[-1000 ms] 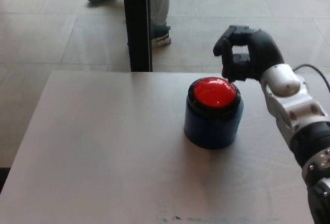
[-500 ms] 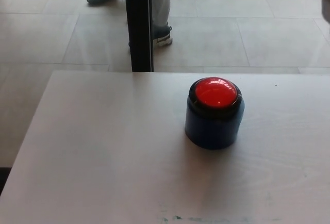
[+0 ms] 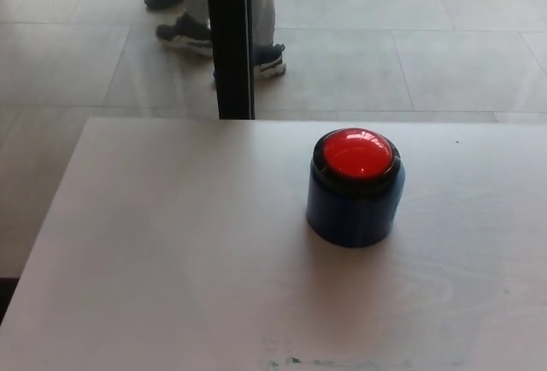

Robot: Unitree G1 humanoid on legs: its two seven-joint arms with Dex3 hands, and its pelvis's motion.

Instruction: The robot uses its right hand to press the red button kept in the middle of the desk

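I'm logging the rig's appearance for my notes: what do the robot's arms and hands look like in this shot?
Neither arm nor robot hand shows in the current head view, so nothing can be described. The round red button on its dark blue cylindrical base and the pale wooden desk are visible.

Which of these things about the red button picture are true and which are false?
1. The red button sits on a dark blue base. True.
2. A robot hand is pressing the button. False: no robot hand is in view.
3. The button stands on a pale desk. True.
4. The button lies tipped on its side. False: it stands upright.
5. A person's shoes show on the floor beyond the desk. True.
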